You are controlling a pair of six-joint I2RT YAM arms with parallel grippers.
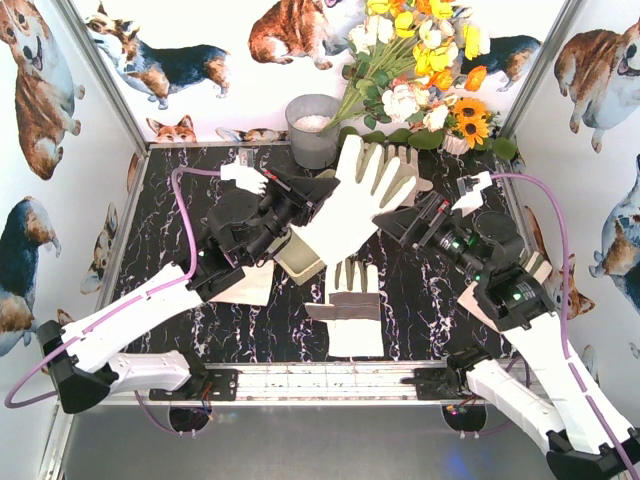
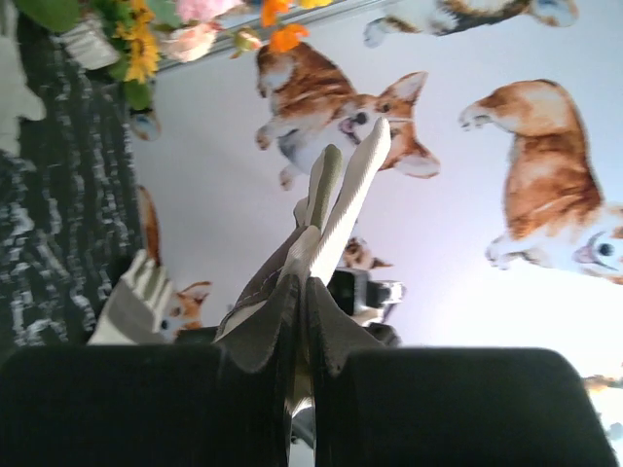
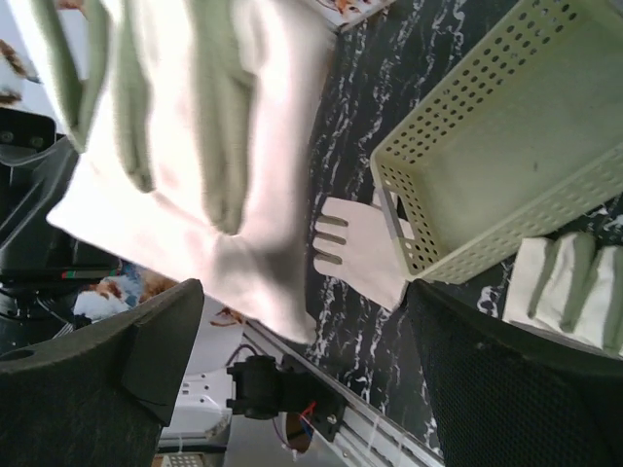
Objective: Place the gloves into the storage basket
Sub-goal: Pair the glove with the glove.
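Left claw (image 2: pixel 304 316) clenches a cream fabric glove (image 1: pixel 362 195), fingers slanting away, cuff above the pale-green latticed plastic basket (image 3: pixel 458 136); right claw (image 3: pixel 304 292) gapes empty.

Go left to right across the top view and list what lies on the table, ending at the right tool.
Flat glove → basket → grey-palmed glove → right tool. The raised glove in the left tool overlaps these, so it is left out.
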